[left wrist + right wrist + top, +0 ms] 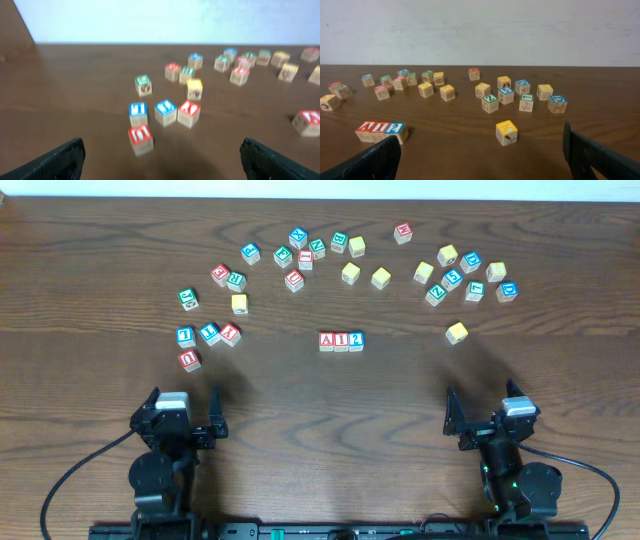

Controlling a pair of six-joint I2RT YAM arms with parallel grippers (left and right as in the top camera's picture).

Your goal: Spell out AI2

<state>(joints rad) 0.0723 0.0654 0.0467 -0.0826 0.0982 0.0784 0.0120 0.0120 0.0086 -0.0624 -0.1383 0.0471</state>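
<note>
Left gripper (162,162): jaws spread wide, nothing between them, touching nothing. Right gripper (480,157): same, wide and empty. AI2 row (379,131) sits ahead-left of the right jaws, fairly near, and ahead and well right of the left jaws. A block (327,340), I block (341,340) and 2 block (356,340) touch side by side, so the spelling looks done. Blocks are probably light, rigid wooden cubes with flat faces: low slip, not fragile. To adjust one, pinch its front and back faces, since its neighbours block the sides.

— Low left on the bench (600,102)?
— Touching row of three blocks (381,131): A, I, 2.
— Elsewhere?
— Lone yellow block (506,132) nearby, other blocks (490,103) scattered behind; right pincer (479,152) spread wide.
</note>
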